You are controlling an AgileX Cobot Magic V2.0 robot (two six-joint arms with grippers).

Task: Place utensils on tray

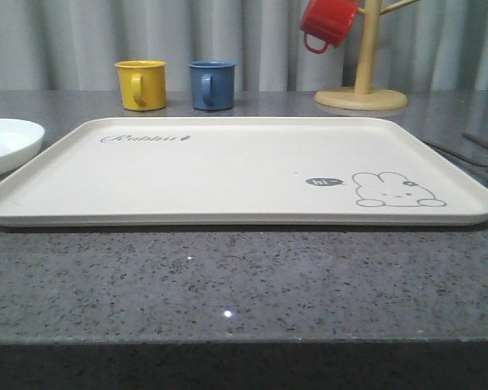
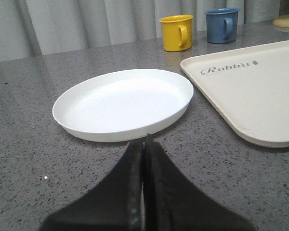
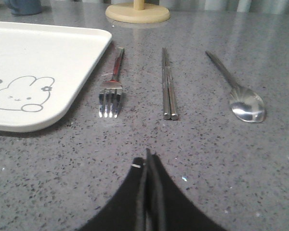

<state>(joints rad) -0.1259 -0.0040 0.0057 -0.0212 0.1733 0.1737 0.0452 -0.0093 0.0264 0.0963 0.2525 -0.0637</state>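
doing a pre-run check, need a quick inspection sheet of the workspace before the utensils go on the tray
surface: grey speckled countertop, dry, no spills seen
job's things: fork, chopsticks and spoon lie side by side on the counter beside the tray, none on it; the tray is bare
clutter: white plate on the tray's other side; yellow mug and blue mug behind the tray; red mug hanging on a wooden mug stand
grippers: left gripper shut, near the plate; right gripper shut, facing the utensils; both hold nothing
cables: nothing seen
surroundings: grey curtain behind the counter
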